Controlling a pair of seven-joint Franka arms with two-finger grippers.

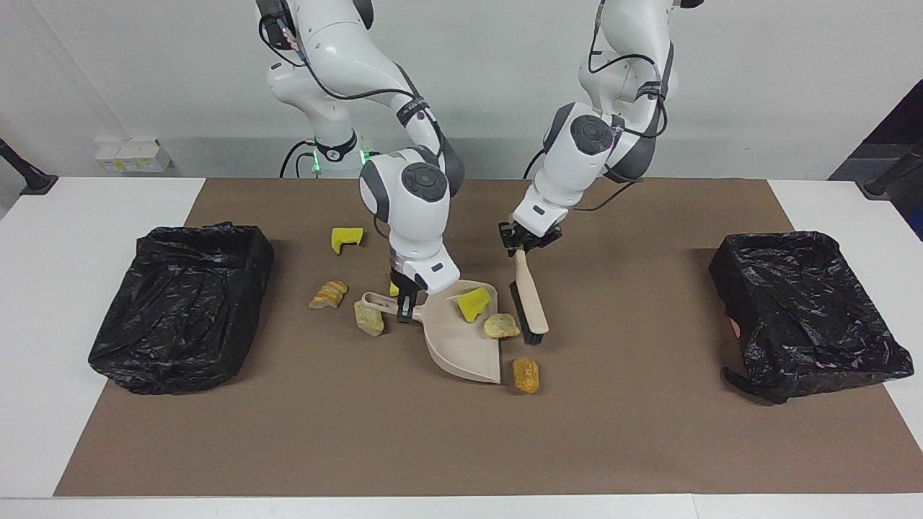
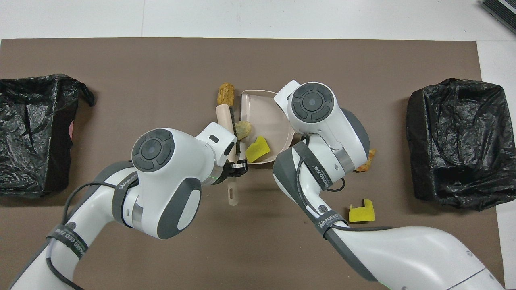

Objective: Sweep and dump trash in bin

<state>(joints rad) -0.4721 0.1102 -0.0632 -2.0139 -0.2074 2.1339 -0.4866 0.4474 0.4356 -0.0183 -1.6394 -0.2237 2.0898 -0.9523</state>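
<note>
The dustpan is being held flat on the brown mat by the right end effector, which is clamped shut on the dustpan's handle. The brush is being gripped at its handle by the left end effector, closed around it, with the bristles being kept at the dustpan's open edge. Two pieces of trash are being carried inside the dustpan: a yellow wedge and a tan lump at the mouth beside the bristles. An orange-tan lump is lying on the mat just outside the dustpan's mouth, farther from the robots than the brush. Three more pieces are lying beside the dustpan handle toward the right arm's end of the worktop: a greenish lump, a striped lump and a yellow angled piece nearer to the robots. A black-lined bin is standing at the right arm's end of the worktop and another bin at the left arm's end.
</note>
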